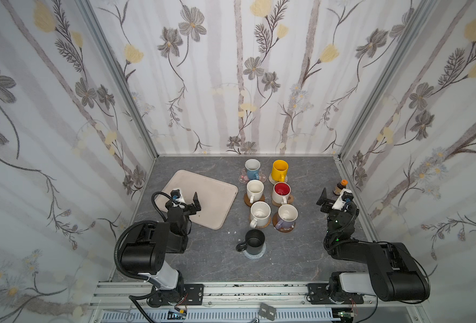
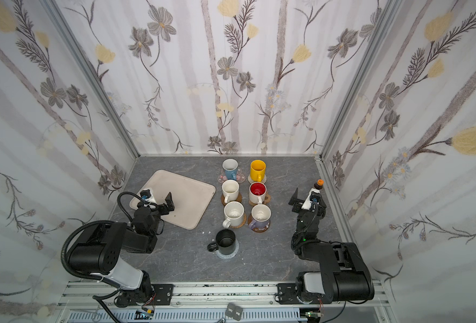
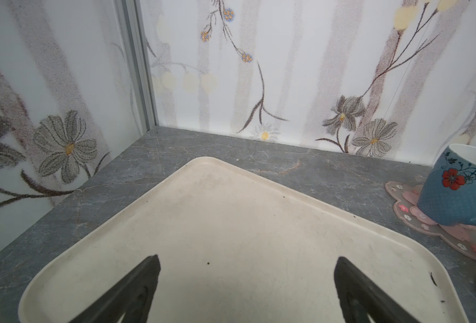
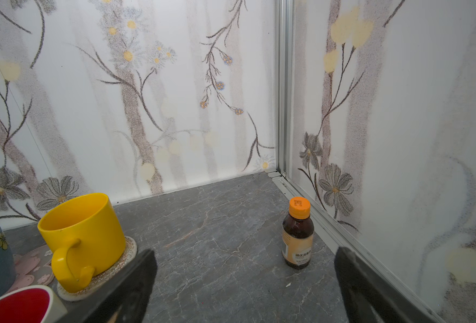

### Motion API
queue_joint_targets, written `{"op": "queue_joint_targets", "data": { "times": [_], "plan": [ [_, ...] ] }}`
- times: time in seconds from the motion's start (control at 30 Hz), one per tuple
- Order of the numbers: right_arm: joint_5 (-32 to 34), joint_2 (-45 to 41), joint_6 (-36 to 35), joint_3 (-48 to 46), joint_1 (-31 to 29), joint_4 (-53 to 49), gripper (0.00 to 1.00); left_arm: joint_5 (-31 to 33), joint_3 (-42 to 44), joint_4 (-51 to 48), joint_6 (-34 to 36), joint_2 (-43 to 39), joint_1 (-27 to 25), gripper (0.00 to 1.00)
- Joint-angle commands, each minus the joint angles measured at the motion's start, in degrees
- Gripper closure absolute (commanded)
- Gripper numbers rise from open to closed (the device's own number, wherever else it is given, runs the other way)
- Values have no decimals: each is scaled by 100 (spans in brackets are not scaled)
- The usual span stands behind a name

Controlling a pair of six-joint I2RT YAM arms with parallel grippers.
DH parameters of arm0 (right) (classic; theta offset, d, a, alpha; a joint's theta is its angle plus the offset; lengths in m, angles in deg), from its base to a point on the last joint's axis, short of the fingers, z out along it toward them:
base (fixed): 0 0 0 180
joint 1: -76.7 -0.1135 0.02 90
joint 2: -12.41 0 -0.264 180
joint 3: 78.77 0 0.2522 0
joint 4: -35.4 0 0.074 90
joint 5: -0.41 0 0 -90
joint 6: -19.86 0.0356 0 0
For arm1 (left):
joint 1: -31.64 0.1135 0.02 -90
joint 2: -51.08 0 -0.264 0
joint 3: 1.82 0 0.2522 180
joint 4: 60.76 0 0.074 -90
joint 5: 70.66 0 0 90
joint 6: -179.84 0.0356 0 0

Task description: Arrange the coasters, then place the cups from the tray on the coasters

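Several cups stand in two rows right of the cream tray (image 1: 211,195), each on a coaster. At the back are the light blue cup (image 1: 252,168) on the pink blossom coaster (image 1: 242,178) and the yellow cup (image 1: 279,169). A white cup (image 1: 255,190), the red-inside cup (image 1: 281,192), another white cup (image 1: 260,212) and the lavender cup (image 1: 286,216) come nearer. The black cup (image 1: 255,240) stands nearest, on a grey coaster (image 1: 255,256). My left gripper (image 1: 185,200) hangs open over the bare tray (image 3: 231,212). My right gripper (image 1: 334,197) is open above the table, right of the cups.
A small brown bottle with an orange cap (image 1: 340,188) stands by the right wall, just beyond my right gripper (image 4: 245,279). Flowered walls close in the back and both sides. An aluminium rail (image 1: 259,289) runs along the front edge.
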Motion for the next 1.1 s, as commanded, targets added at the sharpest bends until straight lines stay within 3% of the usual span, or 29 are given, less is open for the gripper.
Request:
{"op": "queue_joint_targets", "data": {
  "times": [0.0, 0.13, 1.07],
  "plan": [
    [-63, 7, 25, -1, -2, 49, 0, 228, 17, 224, 48, 10, -36, 0],
    [-68, 9, 18, 10, 0, 42, 0, -29, -52, 118, -77, 26, 135, 0],
    [-122, 25, -78, 60, -62, -22, 0, 94, -44, 113, -58, 10, 92, 0]
  ]
}}
